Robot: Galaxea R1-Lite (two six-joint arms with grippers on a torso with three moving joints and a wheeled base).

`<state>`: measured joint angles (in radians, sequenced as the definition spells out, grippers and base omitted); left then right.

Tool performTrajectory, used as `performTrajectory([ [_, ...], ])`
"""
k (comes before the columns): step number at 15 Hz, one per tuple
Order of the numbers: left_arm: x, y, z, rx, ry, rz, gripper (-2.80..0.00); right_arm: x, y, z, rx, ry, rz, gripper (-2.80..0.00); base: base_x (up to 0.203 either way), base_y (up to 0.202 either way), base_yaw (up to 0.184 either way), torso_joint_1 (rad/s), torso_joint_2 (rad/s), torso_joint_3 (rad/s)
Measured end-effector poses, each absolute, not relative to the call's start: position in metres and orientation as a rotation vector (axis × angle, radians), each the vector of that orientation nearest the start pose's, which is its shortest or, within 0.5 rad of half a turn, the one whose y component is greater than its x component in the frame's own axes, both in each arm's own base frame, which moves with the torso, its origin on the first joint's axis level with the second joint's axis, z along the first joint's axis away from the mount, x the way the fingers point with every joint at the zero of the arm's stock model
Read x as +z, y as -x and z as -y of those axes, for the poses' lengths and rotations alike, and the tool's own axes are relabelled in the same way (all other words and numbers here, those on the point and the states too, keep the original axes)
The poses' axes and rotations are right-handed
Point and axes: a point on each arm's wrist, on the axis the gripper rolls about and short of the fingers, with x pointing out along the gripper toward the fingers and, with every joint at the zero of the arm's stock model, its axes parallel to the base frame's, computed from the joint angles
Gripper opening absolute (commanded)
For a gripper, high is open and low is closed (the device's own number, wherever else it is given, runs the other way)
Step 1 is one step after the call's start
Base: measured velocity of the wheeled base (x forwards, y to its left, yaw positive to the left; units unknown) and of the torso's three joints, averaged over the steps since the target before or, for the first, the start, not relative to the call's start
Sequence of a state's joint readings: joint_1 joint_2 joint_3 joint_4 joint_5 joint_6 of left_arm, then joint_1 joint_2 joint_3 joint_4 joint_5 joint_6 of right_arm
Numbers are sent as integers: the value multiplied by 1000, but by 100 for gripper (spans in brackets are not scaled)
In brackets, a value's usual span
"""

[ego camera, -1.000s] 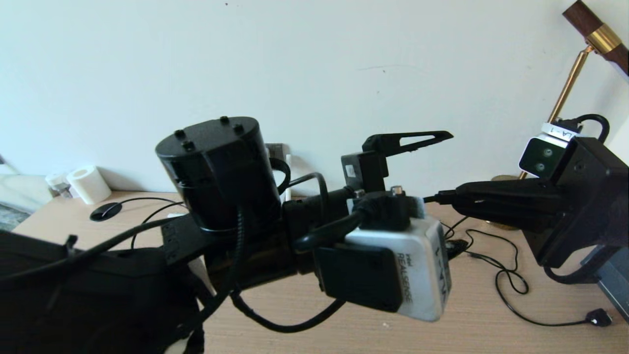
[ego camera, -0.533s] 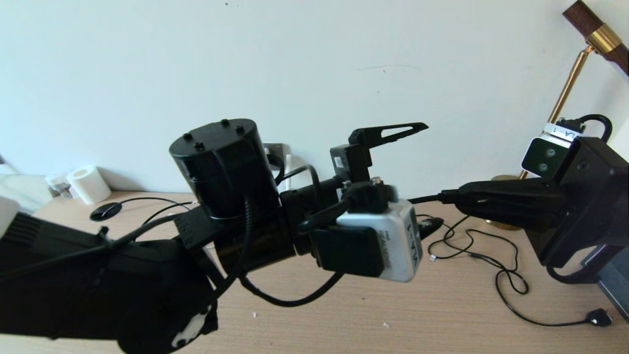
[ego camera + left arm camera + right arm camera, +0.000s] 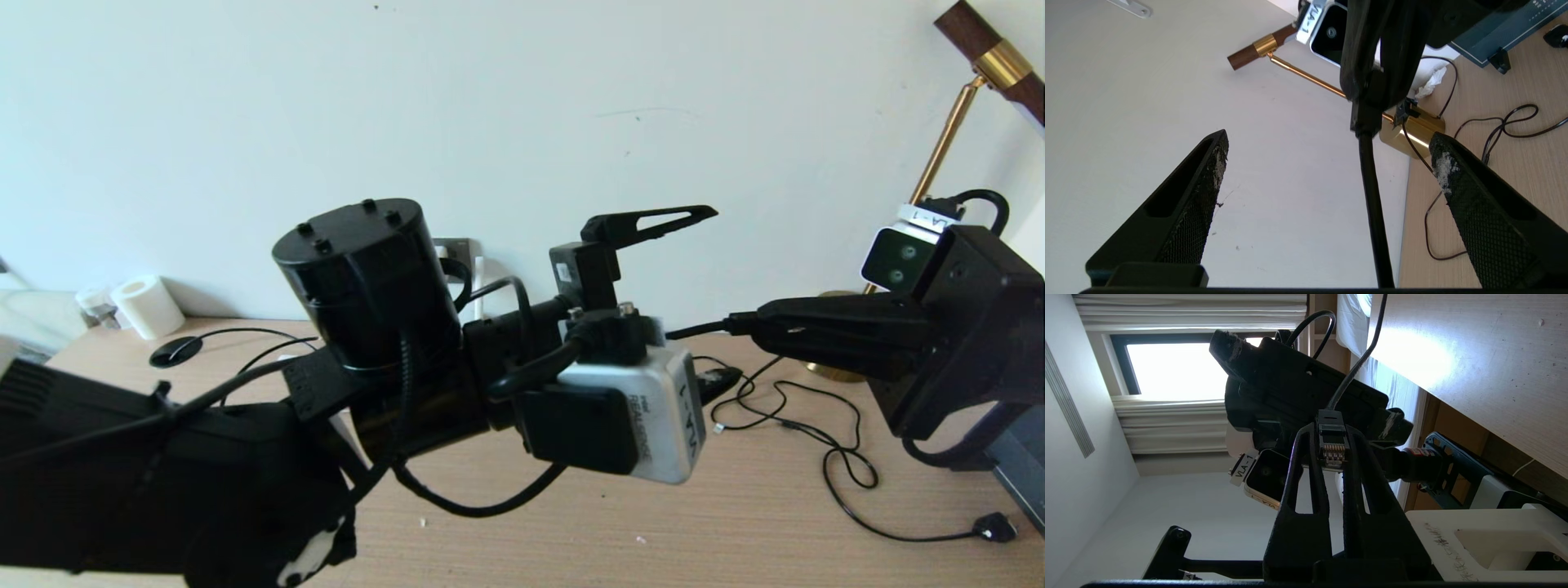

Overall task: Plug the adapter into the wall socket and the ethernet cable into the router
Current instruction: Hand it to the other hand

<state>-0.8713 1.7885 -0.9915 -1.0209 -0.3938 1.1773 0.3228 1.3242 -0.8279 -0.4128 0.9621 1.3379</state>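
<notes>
My right gripper (image 3: 739,327) reaches in from the right above the desk and is shut on the ethernet cable (image 3: 694,331). In the right wrist view the cable's clear plug (image 3: 1333,447) sits clamped between the right gripper (image 3: 1333,433) fingers, its gold contacts showing. My left gripper (image 3: 727,294) is open around the cable just ahead of the right fingertips. In the left wrist view the cable (image 3: 1372,196) runs between the spread left gripper (image 3: 1329,159) fingers, touching neither. The wall socket (image 3: 459,247) peeks out behind my left arm. Of the router only a white antenna (image 3: 479,282) shows. The adapter is hidden.
A brass lamp (image 3: 947,139) stands at the back right, its base (image 3: 1412,128) near the wall. Thin black cords (image 3: 841,465) loop over the desk to a small plug (image 3: 994,527). A paper roll (image 3: 147,306) and a black disc (image 3: 174,349) lie far left.
My left arm has drawn leftward across the head view, carrying its open gripper back along the cable. The right gripper has stayed shut on the cable in nearly the same place.
</notes>
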Motion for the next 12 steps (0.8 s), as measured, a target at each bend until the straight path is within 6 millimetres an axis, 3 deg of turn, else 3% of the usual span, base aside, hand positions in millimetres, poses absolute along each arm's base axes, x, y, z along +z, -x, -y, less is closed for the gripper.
performTrajectory([
  [12, 240, -201, 265, -993, -946, 934, 0, 267, -194, -85, 1024, -1170, -927, -280, 0, 0, 0, 0, 0, 0],
])
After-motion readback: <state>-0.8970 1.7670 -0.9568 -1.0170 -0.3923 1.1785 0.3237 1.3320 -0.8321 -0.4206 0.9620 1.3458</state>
